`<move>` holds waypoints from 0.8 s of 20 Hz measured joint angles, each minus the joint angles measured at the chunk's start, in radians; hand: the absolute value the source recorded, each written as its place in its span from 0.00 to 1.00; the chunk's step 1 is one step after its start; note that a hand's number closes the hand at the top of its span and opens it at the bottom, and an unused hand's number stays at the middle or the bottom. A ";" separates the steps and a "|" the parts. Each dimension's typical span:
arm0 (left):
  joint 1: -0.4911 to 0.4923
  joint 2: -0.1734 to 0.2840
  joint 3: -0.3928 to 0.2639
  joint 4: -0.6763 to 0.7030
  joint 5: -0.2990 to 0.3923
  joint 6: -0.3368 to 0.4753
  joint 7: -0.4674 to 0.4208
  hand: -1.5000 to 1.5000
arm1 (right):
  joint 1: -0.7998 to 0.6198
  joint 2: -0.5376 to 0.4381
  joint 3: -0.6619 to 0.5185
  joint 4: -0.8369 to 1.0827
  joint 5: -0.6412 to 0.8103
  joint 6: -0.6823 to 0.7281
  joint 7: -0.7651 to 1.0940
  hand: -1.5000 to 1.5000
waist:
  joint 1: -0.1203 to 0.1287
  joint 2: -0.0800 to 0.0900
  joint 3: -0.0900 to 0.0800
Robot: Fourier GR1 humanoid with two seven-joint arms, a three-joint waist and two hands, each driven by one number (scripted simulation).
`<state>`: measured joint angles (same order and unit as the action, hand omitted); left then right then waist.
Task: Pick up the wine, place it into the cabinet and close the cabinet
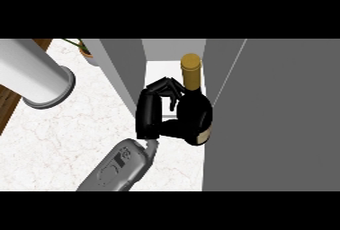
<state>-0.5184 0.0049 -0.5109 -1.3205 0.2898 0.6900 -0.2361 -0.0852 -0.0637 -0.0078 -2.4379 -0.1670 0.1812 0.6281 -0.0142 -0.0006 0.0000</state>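
The wine bottle [194,112] is black with a gold neck and a pale label near its base. It sits in the opening of the cabinet [123,67], between the cabinet's grey left wall and the open door [279,112]. My left hand [149,114] is on the bottle's left side, its fingers curled round the bottle's shoulder below the neck. The grey forearm comes in from the lower left. Whether the bottle's base rests on the cabinet's pale floor is hidden. My right hand does not show.
The wide grey door fills the right of the view, close beside the bottle. A white cylinder [40,76] lies at the upper left over the marbled counter [60,139]. A potted plant [87,51] stands behind it, and a wooden edge [5,105] runs down the left.
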 measured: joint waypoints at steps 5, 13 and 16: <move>-0.004 -0.003 0.014 0.079 -0.006 -0.010 -0.067 1.00 | -0.014 -0.013 -0.014 0.003 -0.003 0.002 0.007 0.00 | 0.001 0.000 0.000; -0.026 -0.004 0.061 0.154 0.021 -0.015 -0.134 1.00 | 0.004 -0.007 -0.010 0.004 -0.007 0.009 -0.007 0.00 | 0.002 0.000 0.000; -0.039 -0.002 0.095 0.205 0.054 -0.038 -0.181 1.00 | -0.020 -0.008 -0.008 0.004 -0.008 -0.006 0.015 0.00 | 0.001 0.001 0.000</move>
<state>-0.5574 0.0030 -0.4163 -1.1159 0.3433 0.6524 -0.4173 -0.1050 -0.0720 -0.0154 -2.4338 -0.1751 0.1748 0.6431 -0.0136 0.0002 -0.0003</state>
